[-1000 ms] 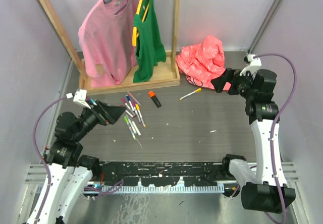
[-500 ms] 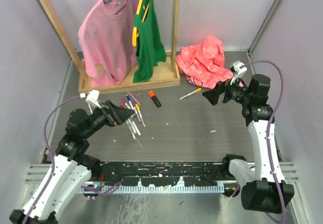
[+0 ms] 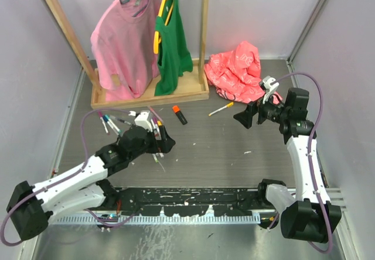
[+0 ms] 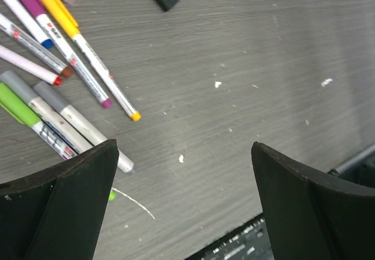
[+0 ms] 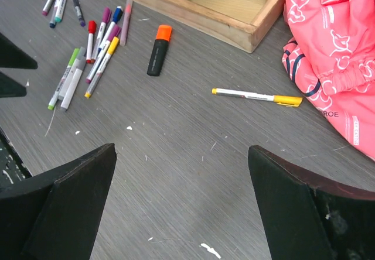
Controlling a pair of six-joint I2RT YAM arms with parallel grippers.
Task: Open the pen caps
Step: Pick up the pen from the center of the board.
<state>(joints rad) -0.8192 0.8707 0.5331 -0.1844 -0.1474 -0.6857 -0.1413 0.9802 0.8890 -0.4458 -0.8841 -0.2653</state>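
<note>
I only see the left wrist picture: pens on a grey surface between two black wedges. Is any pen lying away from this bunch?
Observer: Yes. A yellow-capped pen lies alone, near a crumpled red bundle.
Visitor: What's the black thing cut off at the top of my picture?
Observer: A stubby black highlighter, lying flat with its orange cap on.
Visitor: Is the other arm holding anything?
Observer: No. The right gripper is open and holds nothing.
</note>
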